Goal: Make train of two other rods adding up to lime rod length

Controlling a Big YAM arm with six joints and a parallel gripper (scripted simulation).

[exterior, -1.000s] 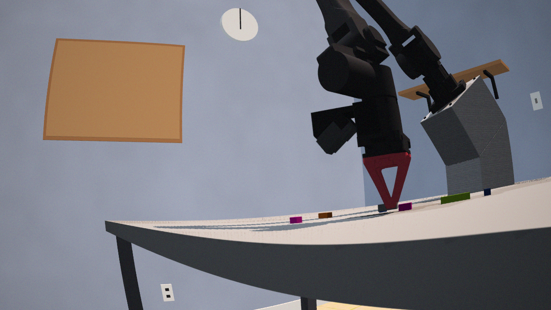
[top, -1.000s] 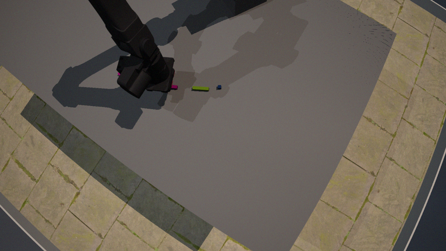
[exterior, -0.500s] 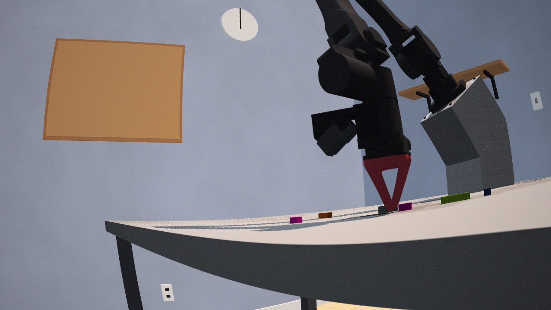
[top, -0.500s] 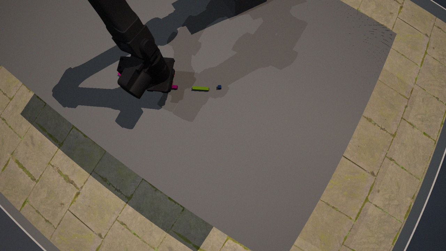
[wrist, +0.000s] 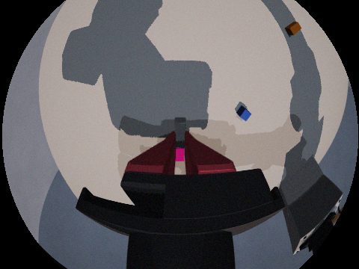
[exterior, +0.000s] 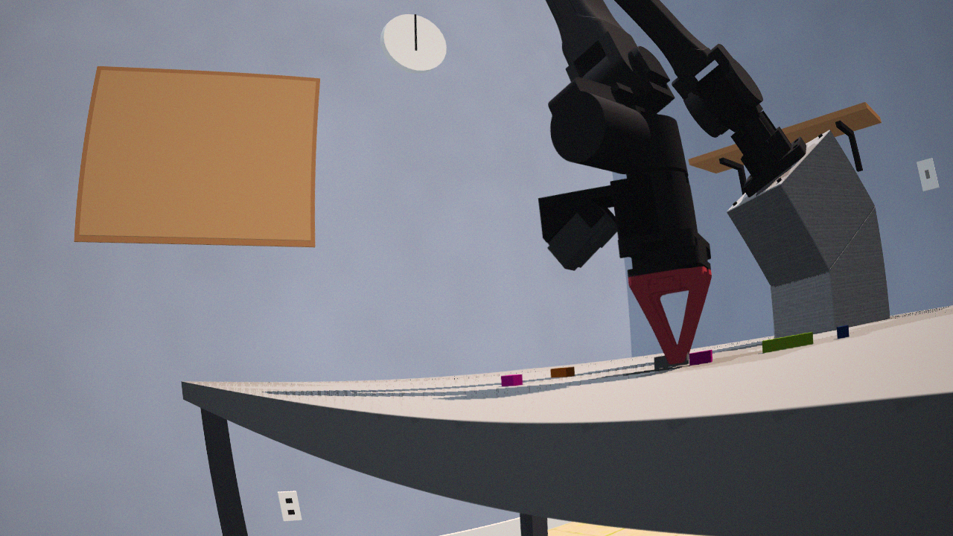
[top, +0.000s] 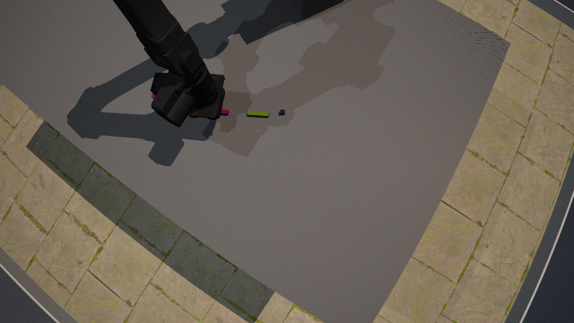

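Note:
My gripper [exterior: 671, 360] [wrist: 179, 131] points straight down with its red fingers shut on the short grey rod [exterior: 660, 363] [wrist: 179, 121], which it holds at table level. A magenta rod [top: 224, 111] [exterior: 700, 357] [wrist: 179, 155] lies close beside the grey rod, in line with it. The lime rod [top: 257, 114] [exterior: 787, 342] lies further along the same line, with a blue rod [top: 282, 112] [exterior: 843, 331] beyond it. In the top view the arm hides the fingers and the grey rod.
A second magenta rod [exterior: 511, 380] and an orange rod [exterior: 561, 371] [wrist: 293, 28] lie farther off on the other side of the gripper. Another blue rod [wrist: 244, 113] lies near the fingertips. The arm's grey base [exterior: 819, 260] stands behind the lime rod.

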